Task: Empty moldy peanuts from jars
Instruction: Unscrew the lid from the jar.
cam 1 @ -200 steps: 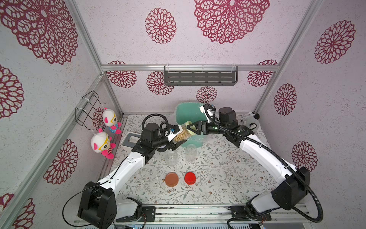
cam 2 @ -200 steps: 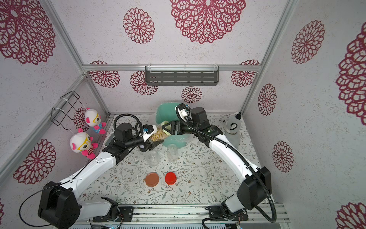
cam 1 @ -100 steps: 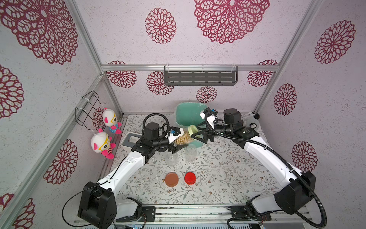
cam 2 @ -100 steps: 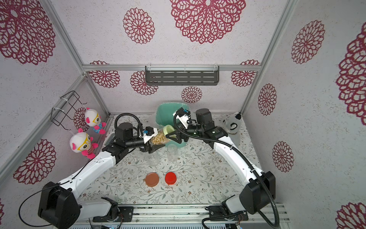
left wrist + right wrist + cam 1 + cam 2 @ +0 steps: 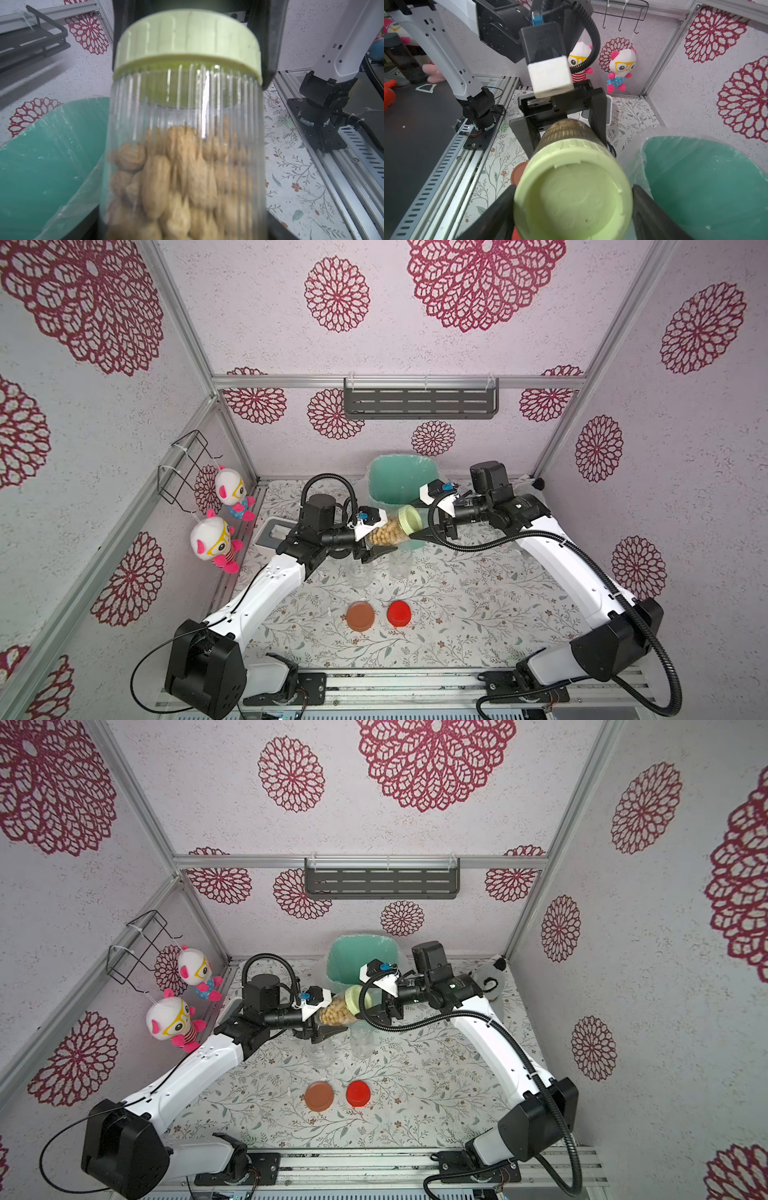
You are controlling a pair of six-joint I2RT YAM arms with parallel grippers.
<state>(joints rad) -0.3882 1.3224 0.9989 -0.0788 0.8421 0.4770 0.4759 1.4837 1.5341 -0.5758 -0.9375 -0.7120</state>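
A clear ribbed jar (image 5: 384, 534) (image 5: 333, 1013) of tan peanuts (image 5: 176, 182) lies on its side in the air in front of the teal bin (image 5: 390, 479). My left gripper (image 5: 379, 538) (image 5: 327, 1018) is shut on the jar's body. The pale green lid (image 5: 409, 519) (image 5: 573, 195) is on the jar and points at the right arm. My right gripper (image 5: 573, 207) (image 5: 415, 522) is shut on that lid, its black fingers (image 5: 496, 214) pressing both sides. Two empty clear jars (image 5: 360, 572) (image 5: 400, 564) stand below on the table.
A brown-orange lid (image 5: 360, 616) and a red lid (image 5: 399, 612) lie near the table's front. A white box (image 5: 272, 533) sits at the left, two plush toys (image 5: 214, 541) hang on the left wall, and a grey plush (image 5: 490, 979) is at the back right.
The right wrist has turned around the lid. The jar stays in the left gripper at about the same place.
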